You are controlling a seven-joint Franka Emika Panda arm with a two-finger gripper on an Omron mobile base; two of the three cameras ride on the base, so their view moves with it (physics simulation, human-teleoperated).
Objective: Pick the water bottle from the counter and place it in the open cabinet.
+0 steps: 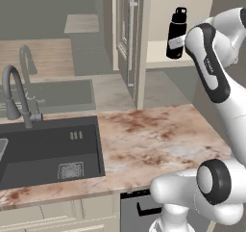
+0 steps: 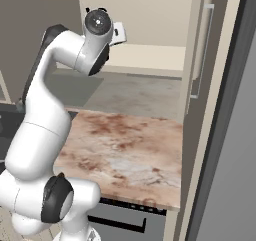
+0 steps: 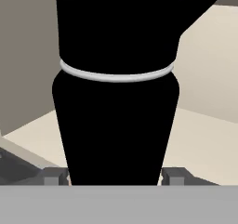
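Note:
The black water bottle (image 1: 176,32) stands upright at the front of the open cabinet's pale shelf (image 1: 156,53), level with it. In the hand view the water bottle (image 3: 116,111) takes up most of the picture, with a thin white ring around its shoulder. My gripper (image 3: 116,176) is shut on its lower body, one dark fingertip (image 3: 55,175) on each side. Whether the base touches the shelf (image 2: 150,57) I cannot tell. The marbled counter (image 1: 153,135) lies well below. From the right base view my arm's wrist hides most of the bottle.
The cabinet door (image 1: 126,33) with its long bar handle stands open left of the shelf. A dark sink (image 1: 48,149) and grey faucet (image 1: 17,96) sit at the counter's left. A dark tall panel (image 2: 235,135) rises at the far right.

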